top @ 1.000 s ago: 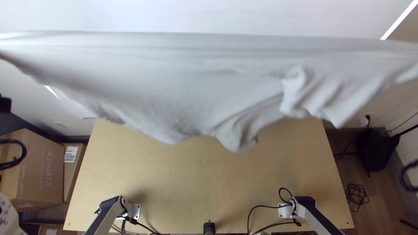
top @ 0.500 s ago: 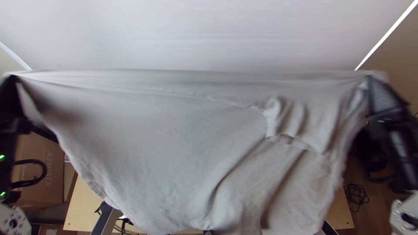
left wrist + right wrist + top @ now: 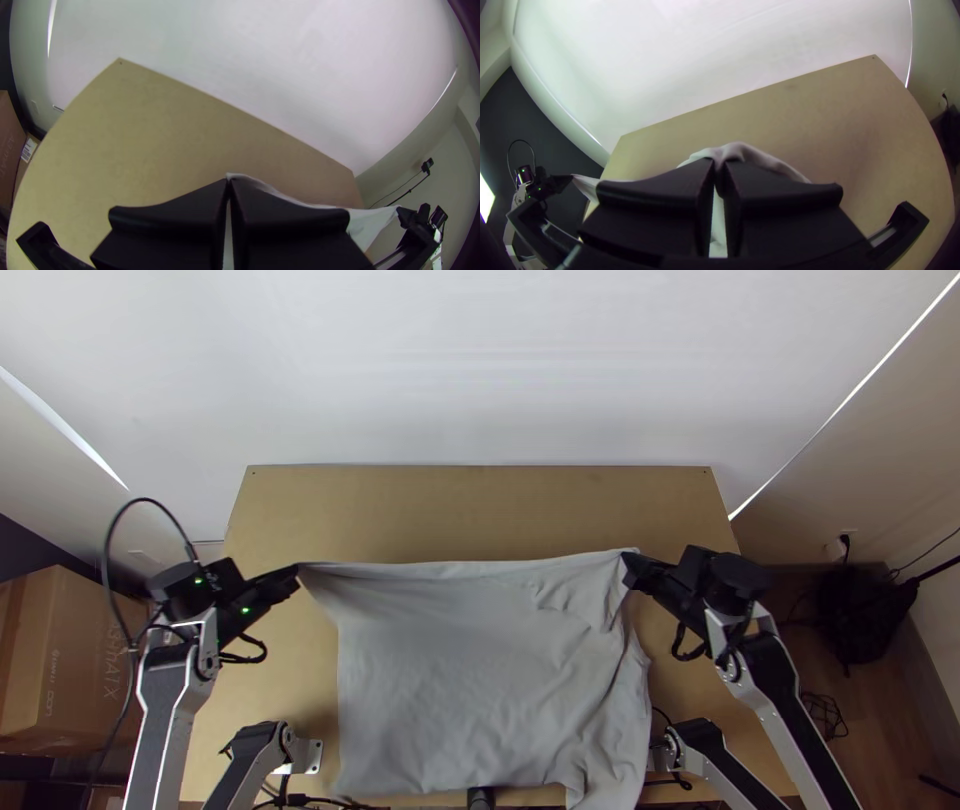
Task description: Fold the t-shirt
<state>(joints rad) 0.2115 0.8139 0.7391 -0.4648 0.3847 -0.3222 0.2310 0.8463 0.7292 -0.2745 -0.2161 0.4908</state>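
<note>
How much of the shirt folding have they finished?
No finished fold shows yet. The grey t-shirt looks mostly opened out, its lower part creased. In hand now: the left gripper and right gripper each pinch one end of its far edge, held taut between them. Laying it flat and all the folding seem left.

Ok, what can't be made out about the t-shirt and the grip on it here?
Lowest end of the t-shirt: top view, cut off by the bottom edge.
Cloth inside the left gripper: left wrist view, behind its fingers.
Cloth inside the right gripper: right wrist view, behind its fingers.
Shirt's underside: top view, behind its upper layer.
</note>
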